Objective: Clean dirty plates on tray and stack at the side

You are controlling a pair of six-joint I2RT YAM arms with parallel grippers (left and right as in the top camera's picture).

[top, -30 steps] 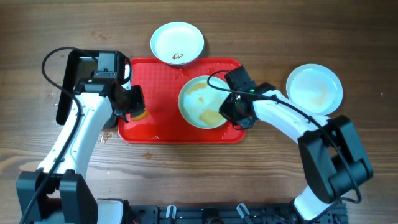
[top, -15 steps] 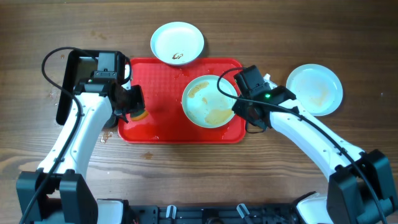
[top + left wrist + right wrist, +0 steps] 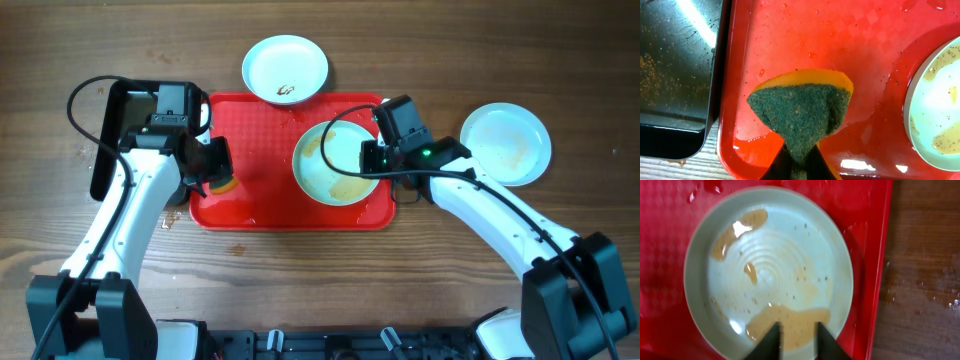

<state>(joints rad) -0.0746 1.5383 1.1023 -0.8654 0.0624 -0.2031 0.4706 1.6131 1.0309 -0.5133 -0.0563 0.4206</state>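
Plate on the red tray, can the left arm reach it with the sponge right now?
Probably yes. The left end effector holds the sponge over bare tray just left of the plate, nothing between them. The right end effector, open above the plate's edge, might crowd it.

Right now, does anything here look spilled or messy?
Yes. Brown liquid pools in the round pale plate on the red plastic tray, and wet drops spot the tray and the wooden table beside its right edge.

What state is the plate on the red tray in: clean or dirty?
Dirty. The plate lies flat on the tray, and brown patches of liquid show on its inner surface.
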